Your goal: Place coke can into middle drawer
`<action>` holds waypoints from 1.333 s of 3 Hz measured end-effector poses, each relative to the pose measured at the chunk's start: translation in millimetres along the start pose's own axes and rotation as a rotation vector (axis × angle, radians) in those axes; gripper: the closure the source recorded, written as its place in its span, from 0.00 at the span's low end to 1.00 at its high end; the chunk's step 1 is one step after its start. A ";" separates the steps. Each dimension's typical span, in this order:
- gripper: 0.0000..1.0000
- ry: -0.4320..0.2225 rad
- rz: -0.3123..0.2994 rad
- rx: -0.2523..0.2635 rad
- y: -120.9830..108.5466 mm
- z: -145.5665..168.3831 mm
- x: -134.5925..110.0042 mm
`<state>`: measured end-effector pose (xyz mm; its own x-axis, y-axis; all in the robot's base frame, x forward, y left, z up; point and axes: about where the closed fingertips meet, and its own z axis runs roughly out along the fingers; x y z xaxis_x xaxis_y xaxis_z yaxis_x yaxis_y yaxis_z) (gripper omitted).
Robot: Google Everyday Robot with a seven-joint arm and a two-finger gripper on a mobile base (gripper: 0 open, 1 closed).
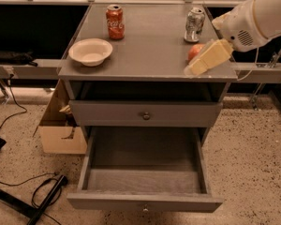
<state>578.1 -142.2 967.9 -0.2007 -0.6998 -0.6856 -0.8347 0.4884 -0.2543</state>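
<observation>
The red coke can (115, 21) stands upright at the back left of the grey cabinet top (150, 46). The middle drawer (145, 179) is pulled open below, with nothing inside. My gripper (207, 58), cream-coloured at the end of a white arm, hangs over the front right of the cabinet top. It is far to the right of the coke can and holds nothing that I can see.
A silver-grey can (195, 25) stands at the back right. A red apple (194, 52) is partly hidden behind my gripper. A cream bowl (90, 51) sits front left. The upper drawer (145, 114) is shut. A cardboard box (61, 135) and cables (42, 196) lie left of the cabinet.
</observation>
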 end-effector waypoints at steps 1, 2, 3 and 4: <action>0.00 -0.139 0.036 0.042 -15.8 39.9 -30.9; 0.00 -0.256 0.081 0.061 -14.2 79.0 -40.4; 0.00 -0.311 0.087 0.126 -28.1 79.6 -56.7; 0.00 -0.311 0.087 0.126 -28.2 79.5 -56.5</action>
<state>653.8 -75.0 959.6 -0.0863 -0.4702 -0.8783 -0.7473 0.6136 -0.2551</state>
